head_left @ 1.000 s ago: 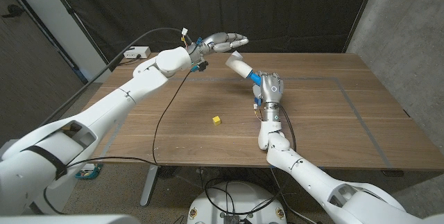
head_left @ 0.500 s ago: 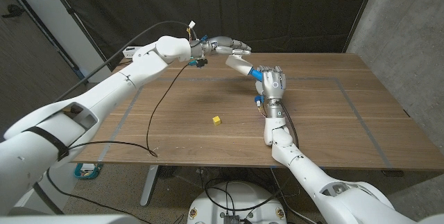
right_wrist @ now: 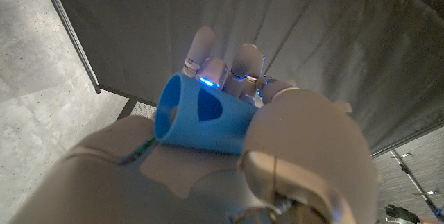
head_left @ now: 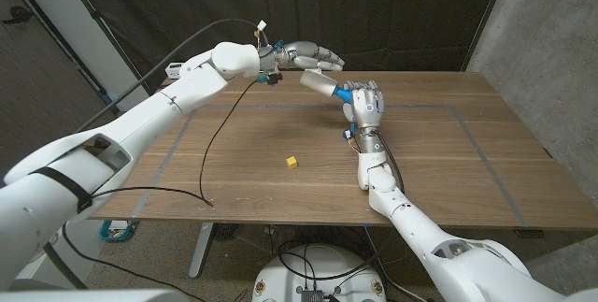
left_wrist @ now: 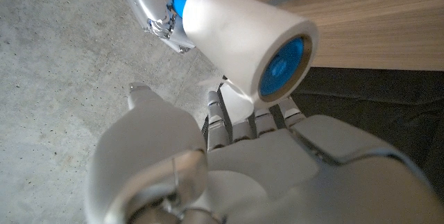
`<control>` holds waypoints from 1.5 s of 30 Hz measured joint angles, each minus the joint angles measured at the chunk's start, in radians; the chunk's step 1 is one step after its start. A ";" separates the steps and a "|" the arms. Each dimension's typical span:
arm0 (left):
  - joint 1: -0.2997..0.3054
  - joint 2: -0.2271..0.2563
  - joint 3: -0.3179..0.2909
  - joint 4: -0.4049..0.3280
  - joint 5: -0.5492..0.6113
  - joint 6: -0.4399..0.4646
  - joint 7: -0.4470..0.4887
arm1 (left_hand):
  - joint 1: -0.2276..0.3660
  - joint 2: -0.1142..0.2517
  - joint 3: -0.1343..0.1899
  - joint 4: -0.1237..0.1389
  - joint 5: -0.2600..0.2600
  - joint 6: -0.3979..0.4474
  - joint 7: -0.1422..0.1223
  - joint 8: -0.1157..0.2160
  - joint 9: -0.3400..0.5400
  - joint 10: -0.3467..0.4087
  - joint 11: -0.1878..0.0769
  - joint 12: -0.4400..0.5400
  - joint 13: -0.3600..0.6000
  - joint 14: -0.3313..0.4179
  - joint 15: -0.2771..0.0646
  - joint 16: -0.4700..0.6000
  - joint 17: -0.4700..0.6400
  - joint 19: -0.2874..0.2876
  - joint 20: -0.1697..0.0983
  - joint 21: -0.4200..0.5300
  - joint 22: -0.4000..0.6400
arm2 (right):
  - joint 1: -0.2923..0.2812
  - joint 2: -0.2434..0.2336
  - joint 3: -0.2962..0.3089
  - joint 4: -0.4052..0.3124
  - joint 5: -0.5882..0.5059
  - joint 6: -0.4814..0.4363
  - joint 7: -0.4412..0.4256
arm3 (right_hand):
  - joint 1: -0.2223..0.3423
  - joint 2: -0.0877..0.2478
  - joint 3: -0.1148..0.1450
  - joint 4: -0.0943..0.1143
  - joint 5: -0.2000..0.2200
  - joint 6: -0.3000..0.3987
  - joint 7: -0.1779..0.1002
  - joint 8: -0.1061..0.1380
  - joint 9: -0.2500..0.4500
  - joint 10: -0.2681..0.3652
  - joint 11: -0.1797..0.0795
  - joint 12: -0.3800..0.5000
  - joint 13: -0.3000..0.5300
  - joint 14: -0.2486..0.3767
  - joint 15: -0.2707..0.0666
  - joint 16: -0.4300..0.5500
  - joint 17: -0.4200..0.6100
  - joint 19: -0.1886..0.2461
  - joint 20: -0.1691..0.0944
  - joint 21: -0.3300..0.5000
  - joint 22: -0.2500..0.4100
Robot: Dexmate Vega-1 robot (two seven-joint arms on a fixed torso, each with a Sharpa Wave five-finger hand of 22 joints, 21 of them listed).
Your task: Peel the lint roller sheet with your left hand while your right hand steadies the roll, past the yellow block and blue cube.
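right hand (head_left: 366,104) grips the lint roller (head_left: 320,84) by its blue handle, roll raised over the table's far side | left hand (head_left: 313,55) just above, fingers apart, seemingly empty | risk: fingertips miss the sheet edge, or the pull twists the roll loose

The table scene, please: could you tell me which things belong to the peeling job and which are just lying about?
In the job:
- lint roller, held up by its blue handle in the right robot hand
- left robot hand, open, beside the roll's end
- yellow block, named as a marker

Lying about:
- white box at the table's far left edge
- black cable trailing across the table
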 measured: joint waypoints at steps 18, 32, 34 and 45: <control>-0.198 0.024 0.117 -0.233 0.231 0.365 -0.097 | 0.005 -0.026 0.177 -0.010 -0.038 0.126 -0.005 0.038 0.019 0.129 -0.064 0.077 0.035 0.165 -0.069 0.108 0.123 0.137 -0.039 0.086 0.050 | 0.009 -0.108 -0.131 -0.079 0.283 0.020 -0.001 | -0.004 -0.004 0.003 -0.003 0.000 0.000 0.000 0.000 -0.004 0.000 0.000 0.010 -0.002 0.000 0.000 0.007 0.001 0.000 0.000 0.000 0.000; -0.458 -0.029 0.251 -0.208 0.318 0.615 -0.367 | -0.098 -0.031 0.152 0.010 -0.058 0.262 0.103 0.064 0.009 0.233 -0.040 0.158 0.082 0.229 -0.064 0.167 0.201 0.138 -0.028 0.129 0.071 | 0.023 -0.117 -0.156 -0.058 0.324 0.026 -0.001 | -0.006 -0.007 0.003 -0.003 0.000 0.000 0.000 0.000 -0.002 0.000 0.000 0.013 0.000 0.000 0.000 0.007 0.001 0.000 0.000 0.006 0.000; -0.481 -0.035 0.262 -0.198 0.321 0.628 -0.391 | -0.064 -0.031 0.164 -0.014 -0.058 0.289 0.101 0.065 0.009 0.256 -0.049 0.175 0.089 0.247 -0.069 0.174 0.208 0.146 -0.030 0.136 0.073 | 0.024 -0.113 -0.153 -0.054 0.319 0.026 -0.001 | -0.006 -0.007 0.003 -0.003 0.000 0.000 0.000 0.000 -0.004 0.000 0.000 0.013 0.000 0.000 0.000 0.006 0.001 0.000 0.000 0.006 0.000; -0.616 -0.084 0.373 -0.144 0.376 0.708 -0.530 | 0.037 -0.035 0.211 -0.088 -0.058 0.329 0.082 0.065 0.005 0.282 -0.073 0.204 0.109 0.267 -0.089 0.182 0.226 0.171 -0.037 0.161 0.082 | 0.016 -0.082 -0.108 -0.038 0.266 0.050 -0.001 | -0.006 -0.007 0.007 -0.007 0.000 0.000 0.000 0.000 -0.005 0.000 0.000 0.013 -0.004 0.000 0.000 0.005 0.000 0.000 0.000 0.006 0.000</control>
